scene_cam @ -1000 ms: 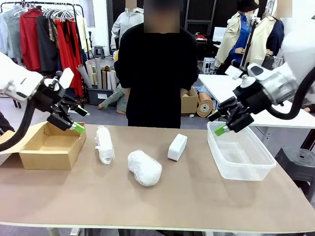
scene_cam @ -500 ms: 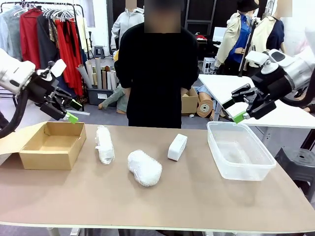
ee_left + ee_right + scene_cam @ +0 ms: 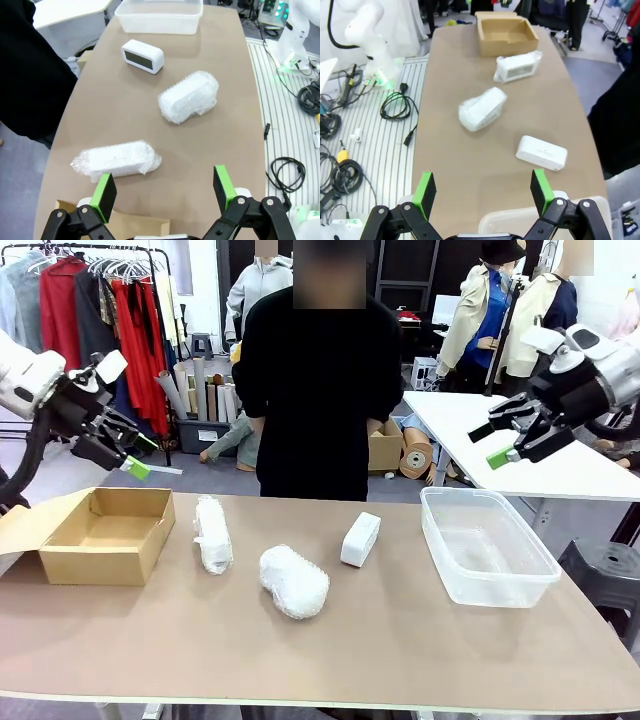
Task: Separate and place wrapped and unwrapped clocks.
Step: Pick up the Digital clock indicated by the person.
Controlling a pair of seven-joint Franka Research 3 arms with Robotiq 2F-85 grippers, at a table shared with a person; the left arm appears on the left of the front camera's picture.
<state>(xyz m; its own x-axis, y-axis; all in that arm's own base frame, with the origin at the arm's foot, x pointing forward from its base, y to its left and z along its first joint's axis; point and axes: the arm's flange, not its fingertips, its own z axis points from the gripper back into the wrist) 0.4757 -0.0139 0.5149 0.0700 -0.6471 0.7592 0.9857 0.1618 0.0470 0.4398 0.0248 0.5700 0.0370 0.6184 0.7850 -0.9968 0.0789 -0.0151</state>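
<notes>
Left pincer (image 3: pixel 165 187) and right pincer (image 3: pixel 482 192) are held wide open, empty. The fat oval white bubble-wrap bundle (image 3: pixel 189 97) ahead could be squeezed out, its wrap being springy.

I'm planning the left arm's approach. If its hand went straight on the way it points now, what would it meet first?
The left hand would probably land on bare tabletop, just beside the slim bubble-wrapped clock; depth is unclear, so it might clip that bundle.
</notes>
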